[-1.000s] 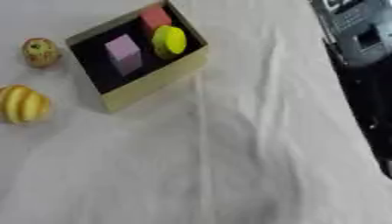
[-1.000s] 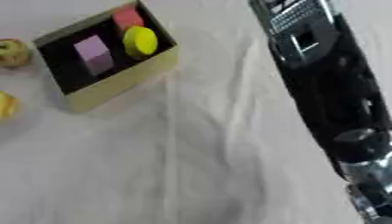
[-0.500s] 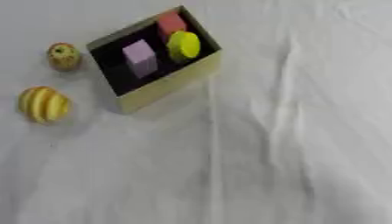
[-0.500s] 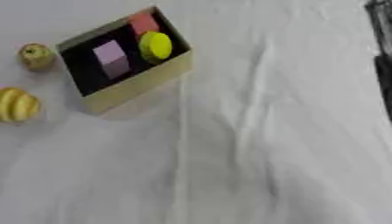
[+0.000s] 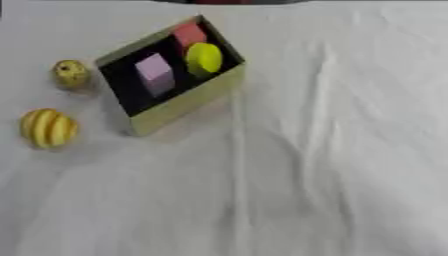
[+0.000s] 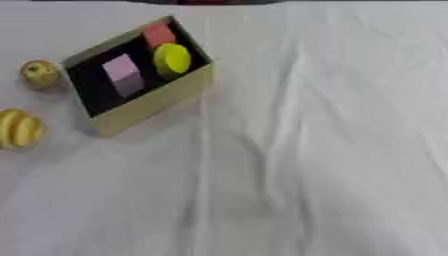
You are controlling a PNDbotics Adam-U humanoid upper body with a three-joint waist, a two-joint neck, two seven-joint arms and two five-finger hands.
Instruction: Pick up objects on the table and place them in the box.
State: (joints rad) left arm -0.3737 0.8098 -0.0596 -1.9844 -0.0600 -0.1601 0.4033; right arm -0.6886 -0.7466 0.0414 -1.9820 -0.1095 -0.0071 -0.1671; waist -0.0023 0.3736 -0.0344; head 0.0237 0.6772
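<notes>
No hand in either eye view right now, so can't tell whether they're spread, curled or pinching anything. Just the table w/ a creased white cloth (image 5: 332, 150).

Box (image 5: 188, 105) sits at approx 11 o'clock from view centre, tan outside, dark inside, rotated so one corner points to 12 and its long front wall faces approx 5 o'clock. Inside: a pink block (image 5: 156, 74) mid-box, a yellow round piece (image 5: 204, 58) at its 2 o'clock, a red block (image 5: 189, 34) tucked in the far corner. All 3 lie w/in the walls.

Still outside: a small yellowish round thing w/ a dark spot (image 5: 71, 74), just beside the box's left wall at 9 o'clock, and a yellow striped ball (image 5: 49, 128) at approx 7 o'clock of the box, near but apart from it. Judging by this, task is partly done, 2 items left.

Risks, as I see it:
- Both leftovers look round, so could roll off if nudged before fingers close.
- Small one sits close to the wall; a reaching hand may bump the box and shift it.
- Cloth folds could snag or drag under a sliding hand, moving the box too.
- Box space is mostly at the near end; dropping onto the blocks might bounce an item out.
</notes>
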